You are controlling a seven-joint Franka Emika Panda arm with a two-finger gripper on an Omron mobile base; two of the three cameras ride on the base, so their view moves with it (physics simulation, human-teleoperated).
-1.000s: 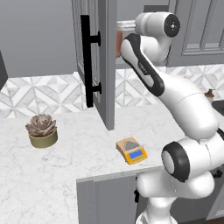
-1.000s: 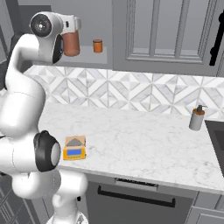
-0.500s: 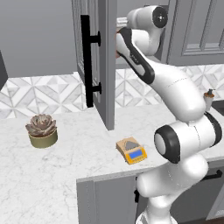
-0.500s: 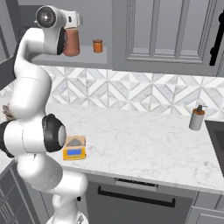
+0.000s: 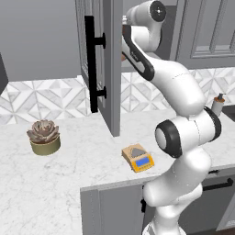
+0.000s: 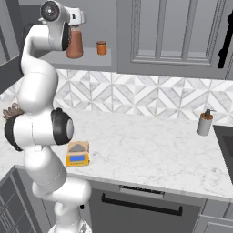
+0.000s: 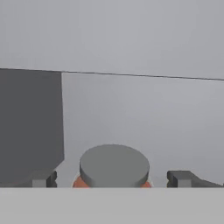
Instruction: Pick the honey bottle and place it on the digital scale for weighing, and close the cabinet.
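The end effector [image 7: 113, 178] is up inside the open cabinet, spread wide with a finger [image 7: 181, 178] on either side of the honey bottle [image 7: 113, 166] — in the hand view the two dark tips sit at about eight and four o'clock, the grey lid between them at six, and clear gaps on both sides, so nothing is gripped. From the right base view the honey bottle [image 6: 74, 44] stands upright on the cabinet shelf [image 6: 88, 59], right against the white hand at the arm's upper end, with a smaller orange jar [image 6: 101, 48] just beside it at three o'clock. The cabinet door [image 5: 102, 64] is swung open toward the room in the left base view, its long black bar handle [image 5: 91, 64] facing out at roughly eleven o'clock in that picture.

Down on the marble surface [image 6: 150, 150] the digital scale [image 5: 138, 157] lies flat near the front edge, close by the arm's big lower joint, its plate bare. A potted succulent [image 5: 44, 137] sits well apart from it at nine o'clock in the left base view — and a soap dispenser [image 6: 205, 122] stands far off at three o'clock in the right base view, near the sink's edge.
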